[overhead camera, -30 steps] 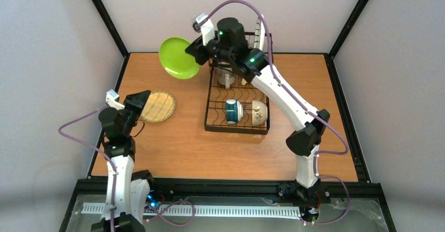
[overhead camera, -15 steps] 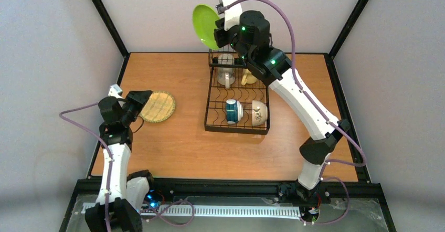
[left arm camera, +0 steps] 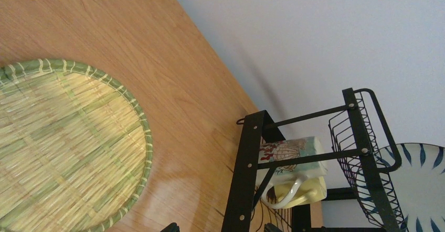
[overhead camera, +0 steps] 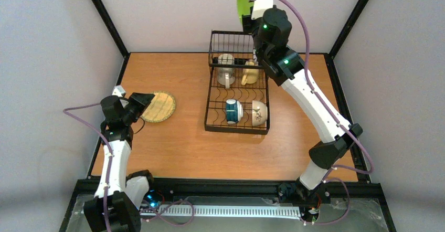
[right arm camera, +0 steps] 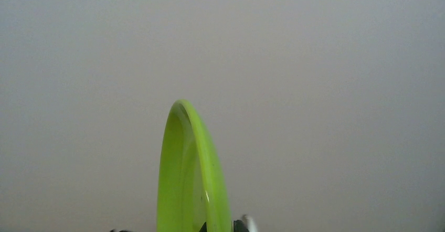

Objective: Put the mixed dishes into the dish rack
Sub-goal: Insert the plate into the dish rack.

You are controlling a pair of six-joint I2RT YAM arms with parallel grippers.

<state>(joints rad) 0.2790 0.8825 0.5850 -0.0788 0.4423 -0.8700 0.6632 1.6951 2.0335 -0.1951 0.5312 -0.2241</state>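
Since the lime-green plate (overhead camera: 243, 1) is held up on edge, high over the far end of the dish rack (overhead camera: 237, 130) and well clear of its wires, it is judged to be light and rigid (probably plastic or melamine, though the material cannot be confirmed). Its smooth, glossy face would be expected to slide easily against a hard pad. The right fingers (overhead camera: 252, 3) are closed almost fully onto its rim, as is seen edge-on in the right wrist view, so a thin pinch there is shown to be enough. Little give is to be expected from such a disc: a knock against the wire would be passed straight to the grip, and the plate could be twisted in the pinch. The rim is considered the only sensible hold, since nothing on the face can be pinched. The left fingers (overhead camera: 141, 101) are spread wide and nothing is held by them. They are poised at the edge of the tan tray (overhead camera: 159, 106), which lies flat on the tabletop (overhead camera: 173, 148) and is judged light, woven and less slippery.
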